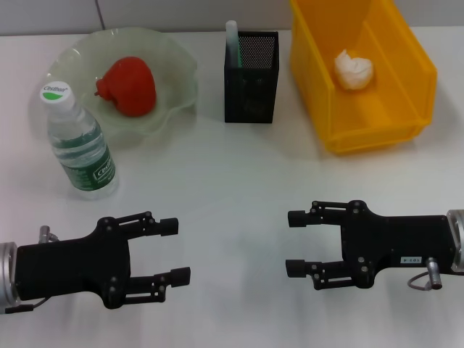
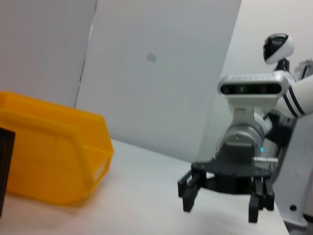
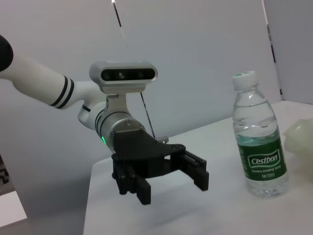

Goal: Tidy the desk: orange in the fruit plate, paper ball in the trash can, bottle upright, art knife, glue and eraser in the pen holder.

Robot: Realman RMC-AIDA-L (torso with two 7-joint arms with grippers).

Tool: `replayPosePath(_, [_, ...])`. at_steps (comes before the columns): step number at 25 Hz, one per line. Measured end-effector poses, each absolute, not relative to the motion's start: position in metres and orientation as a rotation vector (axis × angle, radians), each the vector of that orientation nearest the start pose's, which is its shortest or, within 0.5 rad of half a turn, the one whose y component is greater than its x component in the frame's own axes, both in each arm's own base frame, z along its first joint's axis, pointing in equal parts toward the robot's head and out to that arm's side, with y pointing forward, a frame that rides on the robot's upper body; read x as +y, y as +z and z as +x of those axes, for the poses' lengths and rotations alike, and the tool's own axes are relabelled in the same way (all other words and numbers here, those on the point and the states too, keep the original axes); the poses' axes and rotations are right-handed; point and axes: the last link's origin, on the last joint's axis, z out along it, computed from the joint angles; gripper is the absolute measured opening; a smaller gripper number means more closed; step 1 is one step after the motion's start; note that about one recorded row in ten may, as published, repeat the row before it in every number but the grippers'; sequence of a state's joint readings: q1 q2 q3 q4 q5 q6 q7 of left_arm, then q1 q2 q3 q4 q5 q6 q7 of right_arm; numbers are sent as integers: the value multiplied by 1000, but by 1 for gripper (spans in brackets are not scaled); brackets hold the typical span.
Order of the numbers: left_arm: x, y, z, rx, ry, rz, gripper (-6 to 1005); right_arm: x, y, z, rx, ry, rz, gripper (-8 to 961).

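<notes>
A red-orange fruit (image 1: 127,87) lies in the pale green fruit plate (image 1: 174,54) at the back left. A water bottle (image 1: 80,145) stands upright in front of the plate; it also shows in the right wrist view (image 3: 258,137). A black mesh pen holder (image 1: 251,76) at the back centre holds a white-green stick (image 1: 232,40). A white paper ball (image 1: 354,70) lies in the yellow bin (image 1: 406,72). My left gripper (image 1: 174,250) is open and empty at the front left. My right gripper (image 1: 296,243) is open and empty at the front right. Knife and eraser are not visible.
The white table (image 1: 232,174) stretches between the grippers and the objects. The yellow bin also shows in the left wrist view (image 2: 54,161), with the right gripper (image 2: 220,208) beyond it. The right wrist view shows the left gripper (image 3: 171,188).
</notes>
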State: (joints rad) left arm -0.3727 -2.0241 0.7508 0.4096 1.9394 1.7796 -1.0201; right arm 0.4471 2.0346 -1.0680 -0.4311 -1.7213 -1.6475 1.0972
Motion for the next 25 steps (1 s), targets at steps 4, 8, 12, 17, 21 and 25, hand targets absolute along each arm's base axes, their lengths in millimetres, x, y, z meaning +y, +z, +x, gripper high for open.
replayPosePath(4, [239, -17, -299, -503, -936, -2844, 785, 266, -43, 268, 436, 872, -2952, 774])
replayPosePath(8, [239, -16, -300, -458, -882, -2894, 782, 265, -44, 268, 438, 879, -2953, 774])
replayPosePath(12, [240, -14, -300, -439, -870, -2906, 781, 264, -45, 267, 436, 885, -2960, 774])
replayPosePath(17, [240, -13, -300, -435, -867, -2909, 781, 264, -45, 266, 438, 887, -2963, 774])
replayPosePath(21, [239, -13, -300, -434, -866, -2911, 780, 265, -45, 266, 437, 884, -2963, 774])
replayPosePath(25, [239, -13, -300, -433, -865, -2912, 780, 265, -45, 266, 439, 882, -2964, 774])
